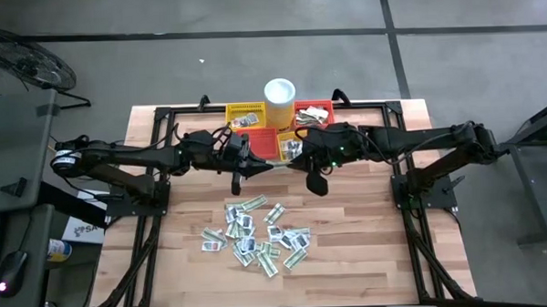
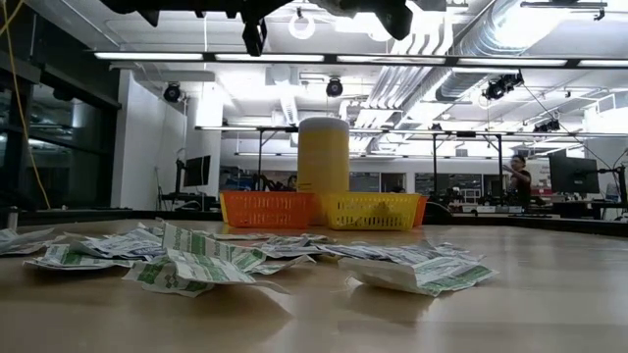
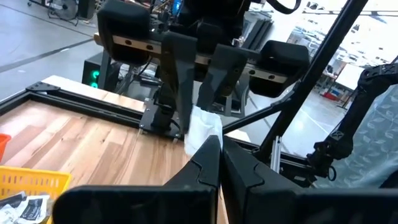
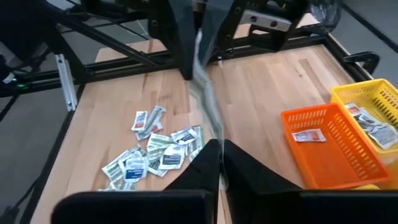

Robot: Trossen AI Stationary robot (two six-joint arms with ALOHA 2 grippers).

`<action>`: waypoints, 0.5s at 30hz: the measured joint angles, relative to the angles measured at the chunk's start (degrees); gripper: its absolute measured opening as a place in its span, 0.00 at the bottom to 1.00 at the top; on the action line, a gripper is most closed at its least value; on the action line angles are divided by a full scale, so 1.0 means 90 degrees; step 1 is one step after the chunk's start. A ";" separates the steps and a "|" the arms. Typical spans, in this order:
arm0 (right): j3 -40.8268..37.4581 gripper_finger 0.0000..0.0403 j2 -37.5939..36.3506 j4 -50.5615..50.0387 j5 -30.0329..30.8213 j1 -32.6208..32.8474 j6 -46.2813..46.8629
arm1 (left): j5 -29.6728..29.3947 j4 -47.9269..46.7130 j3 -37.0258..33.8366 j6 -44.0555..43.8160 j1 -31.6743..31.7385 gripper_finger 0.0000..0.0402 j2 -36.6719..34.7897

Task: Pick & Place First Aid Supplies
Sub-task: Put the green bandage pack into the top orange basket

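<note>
High over the middle of the table my two grippers meet tip to tip, and both are shut on one white sachet (image 3: 202,127). My left gripper (image 1: 260,165) comes from the table's left and my right gripper (image 1: 290,162) from its right. The sachet spans the short gap between them, showing edge-on in the right wrist view (image 4: 208,99). The other first aid supplies (image 1: 258,236) lie in a loose pile on the wooden table, below and nearer than the grippers. More sachets lie in the baskets. My left gripper (image 3: 221,146) pinches one end of the white sachet (image 3: 208,138) between its two fingers, coming level from the table's left. The sachet is lifted clear of the table. My right gripper (image 4: 219,149) pinches the sachet's opposite end (image 4: 216,134) between its two fingers, slanting down from the table's right. Its fingers (image 3: 217,74) show beyond the sachet in the left wrist view.
Two yellow baskets and two red-orange baskets stand at the table's far side around a large yellow tub with a white top (image 1: 280,100). Black frame rails (image 1: 163,130) border the table. Bare wood lies left and right of the pile.
</note>
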 joint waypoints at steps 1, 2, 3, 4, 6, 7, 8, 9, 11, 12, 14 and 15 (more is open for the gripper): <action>0.0000 0.02 0.0000 0.0002 -0.0064 -0.0002 0.0016 | -0.0002 0.0002 0.0000 -0.0001 0.0000 0.00 0.0000; 0.0000 0.02 0.0000 0.0000 -0.0116 -0.0009 0.0039 | -0.0001 0.0001 -0.0001 -0.0002 0.0000 0.00 0.0000; 0.0000 0.01 0.0000 -0.0003 -0.0161 -0.0020 0.0048 | -0.0009 0.0001 -0.0002 -0.0002 0.0000 0.00 0.0000; 0.0000 0.01 0.0000 -0.0009 -0.0173 -0.0027 0.0053 | -0.0052 0.0001 -0.0002 -0.0002 0.0000 0.01 0.0000; 0.0000 0.01 0.0000 -0.0028 -0.0106 -0.0039 0.0072 | -0.0184 0.0001 -0.0002 -0.0002 0.0000 0.02 0.0000; 0.0000 0.00 0.0000 -0.0051 -0.0092 -0.0062 0.0072 | -0.0238 0.0001 -0.0002 0.0000 0.0000 0.03 0.0000; 0.0000 0.00 0.0000 -0.0085 -0.0094 -0.0097 0.0078 | -0.0320 0.0001 -0.0002 0.0002 0.0002 0.04 0.0000; 0.0000 0.00 0.0000 -0.0145 -0.0094 -0.0141 0.0137 | -0.0388 0.0001 -0.0002 0.0009 0.0002 0.06 0.0000; 0.0000 0.00 0.0000 -0.0317 -0.0091 -0.0273 0.0230 | -0.0540 -0.0004 -0.0002 0.0063 0.0002 0.10 0.0000; 0.0000 0.00 0.0000 -0.0416 -0.0076 -0.0336 0.0232 | -0.0630 -0.0016 -0.0002 0.0113 0.0002 0.13 -0.0005; 0.0000 0.00 0.0000 -0.0629 -0.0045 -0.0473 0.0217 | -0.0858 -0.0142 -0.0005 0.0155 0.0002 0.19 -0.0067; 0.0000 0.00 0.0000 -0.0736 -0.0034 -0.0548 0.0197 | -0.1009 -0.0217 -0.0005 0.0165 0.0002 0.23 -0.0105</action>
